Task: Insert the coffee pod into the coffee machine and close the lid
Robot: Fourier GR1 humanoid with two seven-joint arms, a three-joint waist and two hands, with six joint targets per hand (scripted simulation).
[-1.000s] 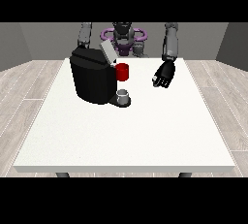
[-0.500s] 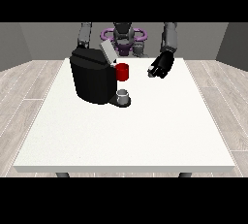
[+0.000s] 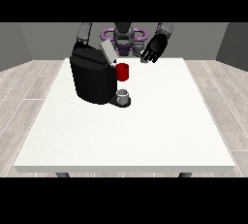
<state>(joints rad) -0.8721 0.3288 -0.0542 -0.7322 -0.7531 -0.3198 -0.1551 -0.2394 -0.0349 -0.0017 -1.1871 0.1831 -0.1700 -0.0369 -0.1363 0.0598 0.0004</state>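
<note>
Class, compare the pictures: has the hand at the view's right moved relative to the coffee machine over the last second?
Yes. The hand at the view's right has risen and drawn back toward the robot, now higher than the coffee machine top.

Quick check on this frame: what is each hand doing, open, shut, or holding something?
Hand at the view's right: raised above the table's far edge, apparently open; whether it holds anything cannot be told.
Hand at the view's left: hidden behind the coffee machine, not visible.
</note>
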